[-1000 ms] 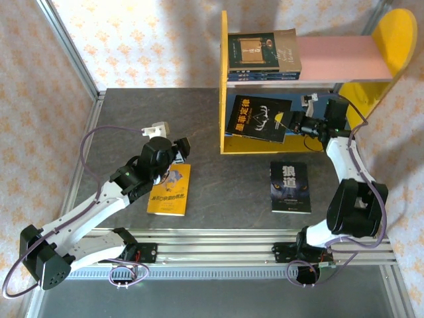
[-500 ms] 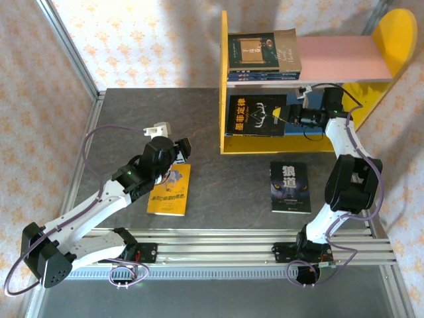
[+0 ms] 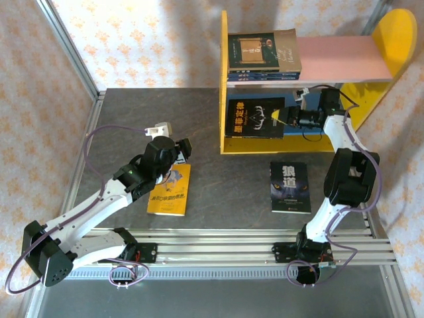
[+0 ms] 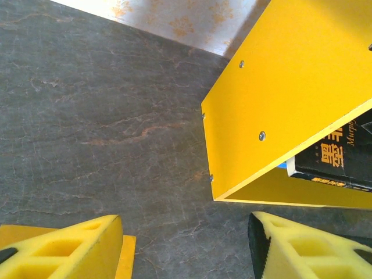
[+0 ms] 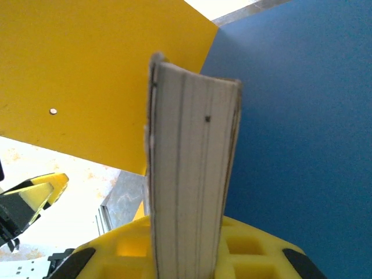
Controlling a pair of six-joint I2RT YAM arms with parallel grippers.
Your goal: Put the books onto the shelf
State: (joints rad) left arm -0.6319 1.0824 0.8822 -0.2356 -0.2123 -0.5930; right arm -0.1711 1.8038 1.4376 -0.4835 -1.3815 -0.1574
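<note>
Black book is pinched by right jaws on shelf blue board, 1 o'clock; stack is shelved above. Yellow book (8 o'clock, spread left jaws near) and wolf book (4 o'clock) are left on counter.

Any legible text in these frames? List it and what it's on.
"狼道": cover of the wolf-face book on the table.
"墨菲定律": cover of the black book in the right tool.
"Murphy": same cover, left wrist view.
The yellow book and the books on the pink board: print too small to read.

Matt painted shelf, paper-paged black book, veined stone-look table.
</note>
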